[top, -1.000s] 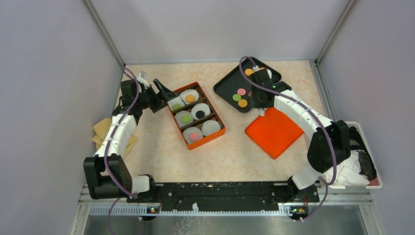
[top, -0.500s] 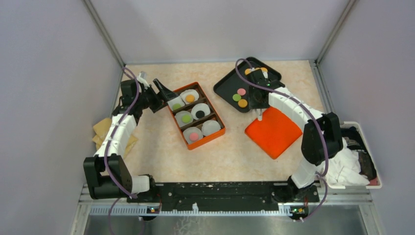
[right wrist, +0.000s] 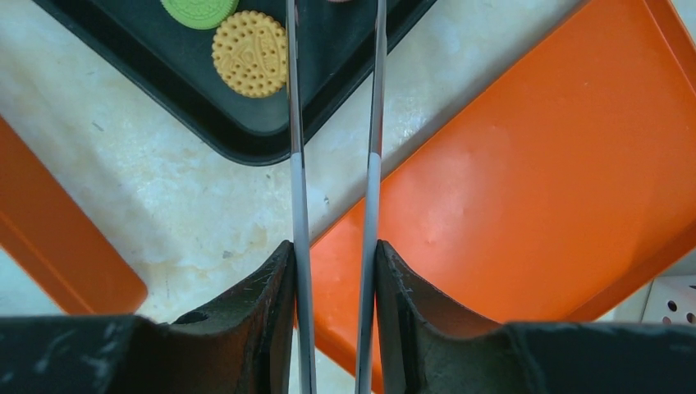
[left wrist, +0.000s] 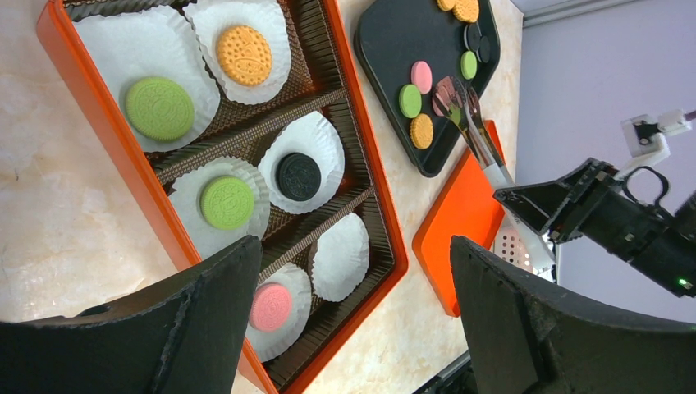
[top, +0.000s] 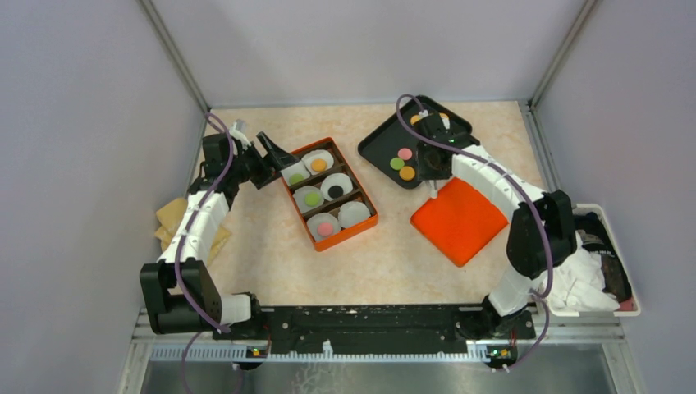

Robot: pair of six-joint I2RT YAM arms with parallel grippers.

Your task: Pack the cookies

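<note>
The orange box [top: 371,215] holds white paper cups; five carry cookies: green [left wrist: 159,107], orange [left wrist: 244,55], green [left wrist: 226,202], black [left wrist: 297,176] and pink [left wrist: 270,306]. One cup [left wrist: 341,256] is empty. The black tray [top: 379,146] holds loose cookies: pink [top: 405,153], green [top: 396,163], orange [top: 407,173] and more at its far end. My left gripper [top: 277,154] is open and empty at the box's far-left corner. My right gripper [right wrist: 335,246] is shut on metal tongs [right wrist: 293,98], whose arms reach over the tray's near edge beside the orange cookie [right wrist: 249,52].
The orange lid [top: 458,220] lies flat right of the box, under the right wrist. A white bin [top: 607,215] with cloths stands at the right edge. Tan cloths [top: 174,215] lie by the left wall. Walls close in on three sides.
My right arm has shifted a little left and toward the black tray, carrying the tongs. The left arm and the cookies in the box have not moved.
</note>
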